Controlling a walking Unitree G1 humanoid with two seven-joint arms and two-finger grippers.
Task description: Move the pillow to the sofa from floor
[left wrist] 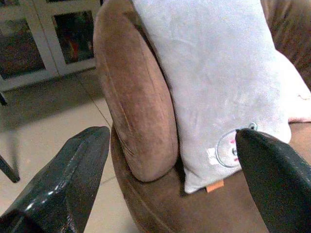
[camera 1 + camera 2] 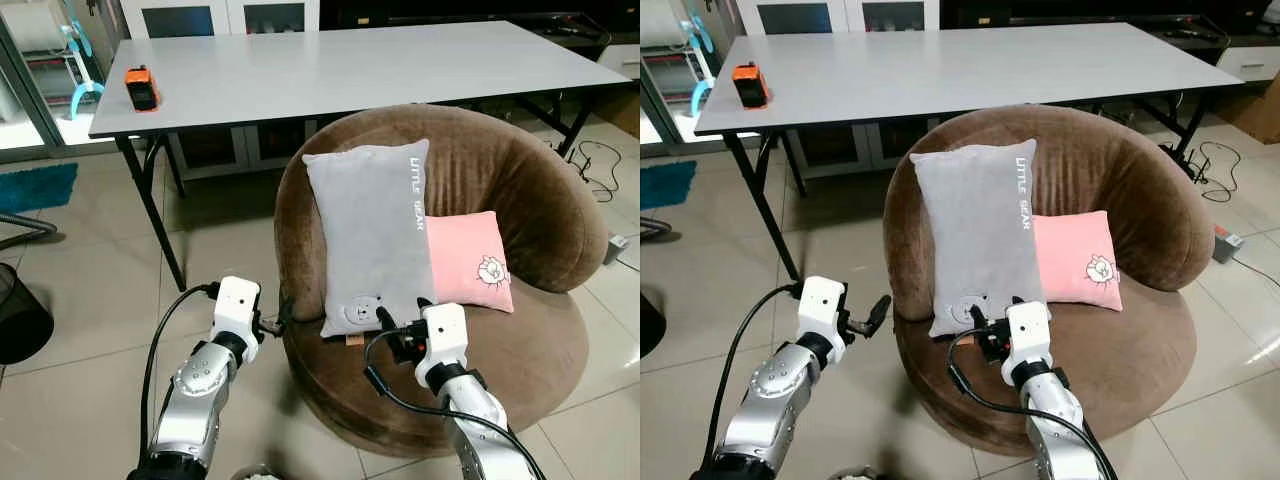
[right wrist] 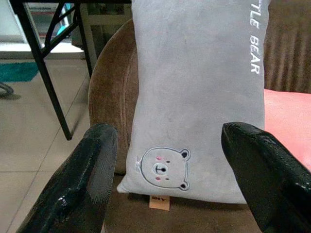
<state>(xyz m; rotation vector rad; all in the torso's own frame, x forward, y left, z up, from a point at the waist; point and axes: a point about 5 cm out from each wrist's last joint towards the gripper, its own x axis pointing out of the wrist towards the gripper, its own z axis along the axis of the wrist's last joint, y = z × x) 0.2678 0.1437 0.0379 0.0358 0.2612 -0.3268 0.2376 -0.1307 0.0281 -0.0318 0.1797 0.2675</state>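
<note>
Right gripper (image 3: 170, 170) gapes wide, empty, before the grey pillow (image 2: 372, 235) on the sofa (image 2: 520, 340); left gripper (image 1: 170, 170) likewise spread at the sofa's left edge

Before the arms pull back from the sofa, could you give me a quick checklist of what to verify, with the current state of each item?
1. Grey pillow is on the brown sofa, not the floor: ok.
2. Pillow leans upright against the sofa back and partly overlaps the pink pillow: ok, though whether it will stay standing: cannot tell.
3. Right gripper is open with the pillow's lower edge ahead of its fingers, nothing clamped: ok.
4. Left gripper is open, beside the sofa's left edge: ok.
5. The right arm's cable hangs over the seat front; whether it could snag: cannot tell.
</note>
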